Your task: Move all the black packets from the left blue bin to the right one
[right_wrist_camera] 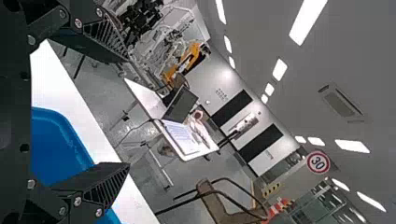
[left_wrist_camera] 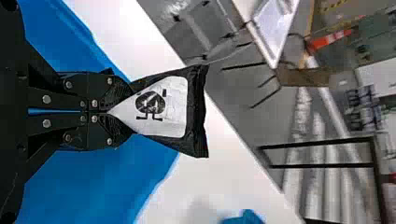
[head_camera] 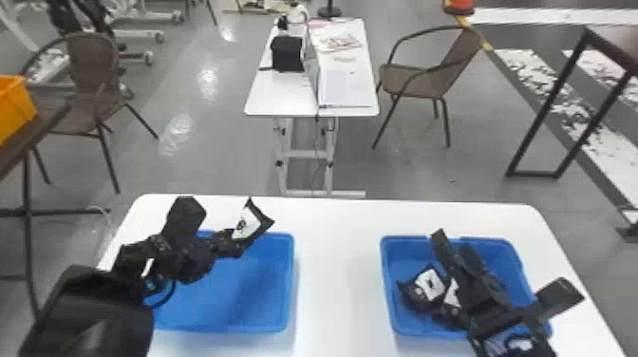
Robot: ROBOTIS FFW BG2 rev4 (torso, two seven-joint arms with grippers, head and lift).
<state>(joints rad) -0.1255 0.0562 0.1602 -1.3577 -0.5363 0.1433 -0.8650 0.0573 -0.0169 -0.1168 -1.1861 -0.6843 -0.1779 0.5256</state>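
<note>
Left claw [head_camera: 237,242] pinched tight on a crinkled black packet [head_camera: 264,221], white-labelled, over the left bin [head_camera: 290,285]; right claw [head_camera: 451,239], right of that bin, gaping empty.

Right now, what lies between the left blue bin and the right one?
Bare white tabletop, seen in the head view between the left blue bin and right blue bin.

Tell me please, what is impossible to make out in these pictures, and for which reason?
- Head view: the exact number of packets in the right blue bin; the right gripper and its arm cover part of it.
- Head view: the left part of the left blue bin, hidden by the left arm.
- Left wrist view: the clamped end of the black packet, between the left gripper's fingers.
- Head view: the orange bin, cut off by the left edge.
</note>
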